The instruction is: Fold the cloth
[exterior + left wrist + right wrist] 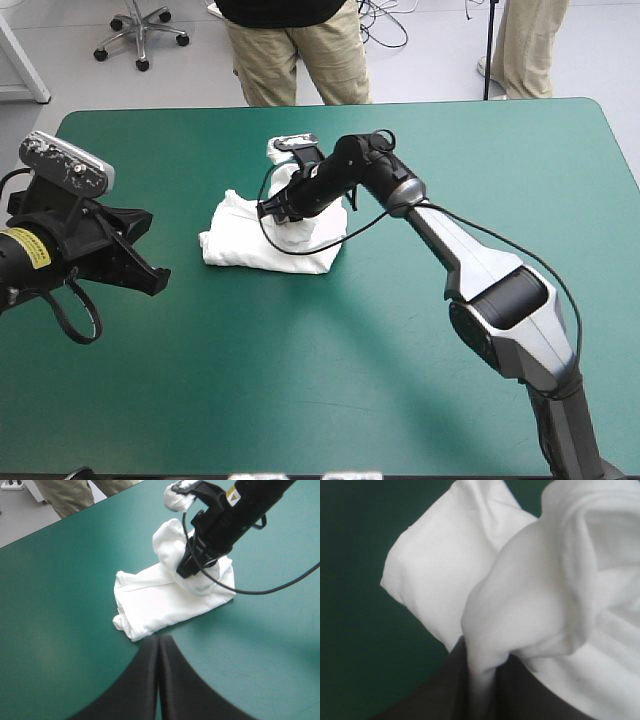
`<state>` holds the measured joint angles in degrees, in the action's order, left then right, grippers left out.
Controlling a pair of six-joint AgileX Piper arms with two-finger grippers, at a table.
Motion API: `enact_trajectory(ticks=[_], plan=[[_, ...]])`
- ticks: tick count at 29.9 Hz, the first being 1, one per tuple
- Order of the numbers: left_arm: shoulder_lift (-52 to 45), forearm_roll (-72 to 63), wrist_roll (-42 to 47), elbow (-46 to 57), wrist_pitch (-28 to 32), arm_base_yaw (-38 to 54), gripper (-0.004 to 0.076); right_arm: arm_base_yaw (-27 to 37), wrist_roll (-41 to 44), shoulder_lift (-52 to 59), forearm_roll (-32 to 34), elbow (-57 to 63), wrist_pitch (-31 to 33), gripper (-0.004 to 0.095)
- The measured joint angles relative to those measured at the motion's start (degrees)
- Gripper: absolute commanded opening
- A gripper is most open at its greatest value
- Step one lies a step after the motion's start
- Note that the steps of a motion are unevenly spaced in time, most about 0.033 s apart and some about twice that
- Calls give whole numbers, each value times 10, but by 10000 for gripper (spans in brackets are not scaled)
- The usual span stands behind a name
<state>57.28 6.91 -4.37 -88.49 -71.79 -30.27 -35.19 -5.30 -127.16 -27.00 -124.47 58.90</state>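
The white T-shirt [250,240] lies as a folded bundle on the teal-green cover, a little beyond the table's middle. My right gripper [272,208] reaches in from the right and is shut on a fold of it, pulled up off the bundle's top. In the right wrist view that fold of the T-shirt [535,605] rises from between the fingers of the right gripper [482,680]. The left wrist view shows the T-shirt [155,605] ahead of my left gripper [159,641], with the right gripper [184,570] on it. My left gripper [152,272] is shut, holds nothing, and hovers well left of the bundle.
My right gripper's pale camera shows just beyond the right wrist, toward the table's far edge [330,106]. Bare teal-green cover [300,380] runs from the bundle to the near edge.
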Motion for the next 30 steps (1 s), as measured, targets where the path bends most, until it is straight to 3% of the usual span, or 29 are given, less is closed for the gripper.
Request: enact_trajectory(ticks=[3, 5, 13, 20, 23, 30], plan=[[0, 0, 10, 0, 0, 0, -9, -18, 2, -29, 1, -45, 23, 514], [0, 0, 17, 0, 0, 0, -9, -26, 2, -35, 1, -64, 28, 608], [0, 0, 25, 0, 0, 0, -9, -29, 23, -35, 58, -97, 63, 537], [0, 0, 25, 0, 0, 0, -9, -29, -35, -35, 132, -97, 47, 513], [0, 0, 25, 0, 0, 0, -9, -26, -46, -35, 154, -97, 72, 513], [0, 0, 27, 0, 0, 0, -9, 24, -57, 38, 158, 19, 91, 513]])
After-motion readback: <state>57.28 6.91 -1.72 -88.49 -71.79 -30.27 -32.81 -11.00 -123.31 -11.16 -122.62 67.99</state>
